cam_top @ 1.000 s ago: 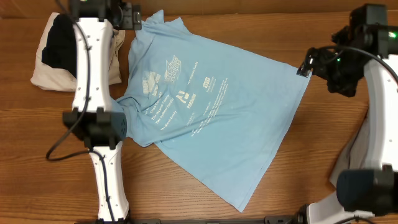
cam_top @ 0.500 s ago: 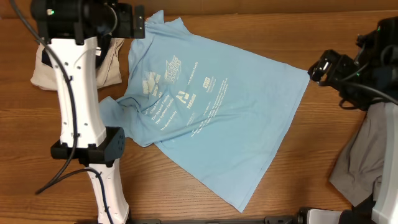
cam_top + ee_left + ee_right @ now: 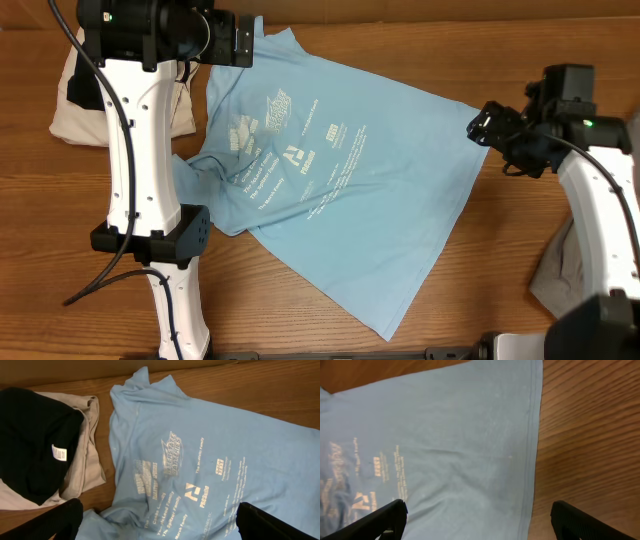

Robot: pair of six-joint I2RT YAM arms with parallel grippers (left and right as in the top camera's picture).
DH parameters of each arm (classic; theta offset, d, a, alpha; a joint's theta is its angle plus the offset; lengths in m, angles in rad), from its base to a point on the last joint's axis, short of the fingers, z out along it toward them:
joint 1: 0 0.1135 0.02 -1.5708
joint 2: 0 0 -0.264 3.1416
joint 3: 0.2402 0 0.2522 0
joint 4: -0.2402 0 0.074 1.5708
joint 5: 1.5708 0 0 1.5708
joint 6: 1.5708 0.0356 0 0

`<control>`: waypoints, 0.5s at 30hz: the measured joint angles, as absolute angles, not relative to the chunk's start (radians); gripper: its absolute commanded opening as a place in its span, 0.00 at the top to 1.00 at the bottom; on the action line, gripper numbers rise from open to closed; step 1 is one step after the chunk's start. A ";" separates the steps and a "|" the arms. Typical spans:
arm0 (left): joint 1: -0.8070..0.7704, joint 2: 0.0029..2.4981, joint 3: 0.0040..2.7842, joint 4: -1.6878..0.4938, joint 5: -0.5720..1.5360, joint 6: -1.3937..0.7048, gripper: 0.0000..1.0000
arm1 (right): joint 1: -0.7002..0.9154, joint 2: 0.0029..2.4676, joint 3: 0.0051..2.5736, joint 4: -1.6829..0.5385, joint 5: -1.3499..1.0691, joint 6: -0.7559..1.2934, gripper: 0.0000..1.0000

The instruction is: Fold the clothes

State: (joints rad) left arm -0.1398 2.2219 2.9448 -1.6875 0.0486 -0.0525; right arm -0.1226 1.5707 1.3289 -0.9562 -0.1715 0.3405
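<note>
The sky-blue T-shirt [image 3: 340,170] lies spread out diagonally on the wooden table, printed lettering up, with one sleeve bunched at the left [image 3: 190,180]. My left gripper [image 3: 238,40] is open and empty, hovering above the shirt's top end; in the left wrist view [image 3: 160,525] the lettering [image 3: 170,455] shows between its fingers. My right gripper [image 3: 486,126] is open and empty above the shirt's right hem corner. The right wrist view [image 3: 480,520] shows the hem [image 3: 532,450] between its fingers.
A pile of beige cloth [image 3: 65,120] with a black garment [image 3: 82,85] on top lies at the back left, also seen in the left wrist view [image 3: 35,445]. A grey garment [image 3: 560,270] lies at the right edge. The table's far edge runs behind the shirt.
The right gripper drew back to the right, then came left and down over the hem corner. The left arm shifted slightly right. The shirt has not moved.
</note>
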 measured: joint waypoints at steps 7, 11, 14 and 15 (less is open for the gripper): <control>-0.140 2.222 2.906 -1.687 0.049 -0.052 0.00 | -0.123 1.735 1.325 -0.881 -0.165 0.340 0.05; -0.140 2.222 2.881 -1.687 0.049 -0.052 0.00 | -0.123 1.808 1.322 -0.849 -0.164 0.340 0.05; -0.140 2.222 2.861 -1.687 0.049 -0.052 0.00 | -0.123 1.833 1.319 -0.829 -0.160 0.340 0.08; -0.140 2.222 2.853 -1.687 0.049 -0.052 0.00 | -0.123 1.836 1.319 -0.822 -0.155 0.341 0.08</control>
State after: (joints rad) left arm -0.1398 2.2219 2.8532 -1.6875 0.0490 -0.0525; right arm -0.1226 1.8362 1.3193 -0.8215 -0.1555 0.3412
